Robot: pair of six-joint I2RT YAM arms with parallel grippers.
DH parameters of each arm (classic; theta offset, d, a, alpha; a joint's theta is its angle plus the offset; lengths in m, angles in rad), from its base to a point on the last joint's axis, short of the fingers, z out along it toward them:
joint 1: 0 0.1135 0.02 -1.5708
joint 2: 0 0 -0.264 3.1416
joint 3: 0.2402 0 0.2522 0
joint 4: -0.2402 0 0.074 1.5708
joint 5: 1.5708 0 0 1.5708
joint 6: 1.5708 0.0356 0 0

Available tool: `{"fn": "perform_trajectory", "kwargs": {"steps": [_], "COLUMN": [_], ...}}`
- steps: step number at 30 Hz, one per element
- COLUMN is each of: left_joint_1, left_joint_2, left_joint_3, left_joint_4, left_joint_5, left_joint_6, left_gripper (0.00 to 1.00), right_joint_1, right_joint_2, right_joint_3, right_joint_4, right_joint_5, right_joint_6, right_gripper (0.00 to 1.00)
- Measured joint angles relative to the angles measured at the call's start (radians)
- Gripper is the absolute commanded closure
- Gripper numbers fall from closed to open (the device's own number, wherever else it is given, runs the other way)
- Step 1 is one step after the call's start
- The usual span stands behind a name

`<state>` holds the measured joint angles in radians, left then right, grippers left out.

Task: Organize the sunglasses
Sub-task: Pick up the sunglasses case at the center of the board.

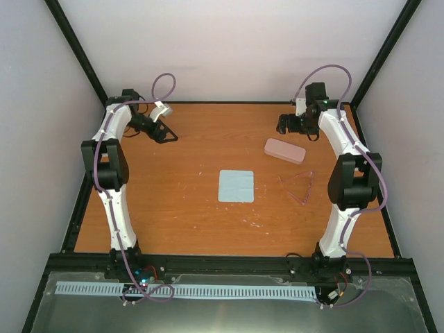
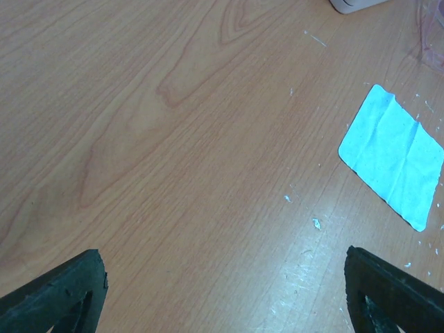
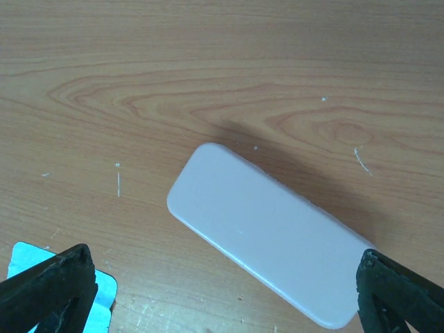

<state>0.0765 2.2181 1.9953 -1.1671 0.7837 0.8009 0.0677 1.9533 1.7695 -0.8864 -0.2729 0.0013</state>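
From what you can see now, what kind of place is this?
Likely a robot test cell: a left arm and right arm mounted at a wooden table, black bars framing blank walls, and small props such as a pink case.

A pink oblong case (image 1: pixel 284 150) with rounded corners lies closed and slanted on the wooden table (image 1: pixel 180 208), apart from a light blue square cloth (image 1: pixel 236 186) spread flat near the middle.
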Motion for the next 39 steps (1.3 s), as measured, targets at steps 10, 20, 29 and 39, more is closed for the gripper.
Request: {"fn": "perform_trajectory", "kwargs": {"steps": [10,20,29,39], "left_joint_1": [0.000,0.000,0.000,0.000], "left_joint_2": [-0.001,-0.001,-0.001,-0.001], "left_joint_3": [-0.040,-0.065,-0.071,-0.071], "left_joint_4": [0.018,0.037,0.046,0.048], "left_joint_5": [-0.030,-0.084,-0.093,-0.105], "left_joint_6": [0.025,0.063,0.065,0.063], "left_gripper": [0.07,0.07,0.07,0.07], "right_joint_1": [0.004,0.120,0.119,0.116], "right_joint_2": [-0.004,0.015,0.102,0.200], "right_joint_3": [-0.062,-0.122,-0.126,-0.084], "right_joint_4": [0.031,-0.002,0.019,0.051], "right_joint_5": [-0.055,0.219,0.335,0.325], "right_joint_6": [-0.120,-0.422,-0.491,-0.493], "right_gripper": [0.00,0.00,0.00,0.00]}}
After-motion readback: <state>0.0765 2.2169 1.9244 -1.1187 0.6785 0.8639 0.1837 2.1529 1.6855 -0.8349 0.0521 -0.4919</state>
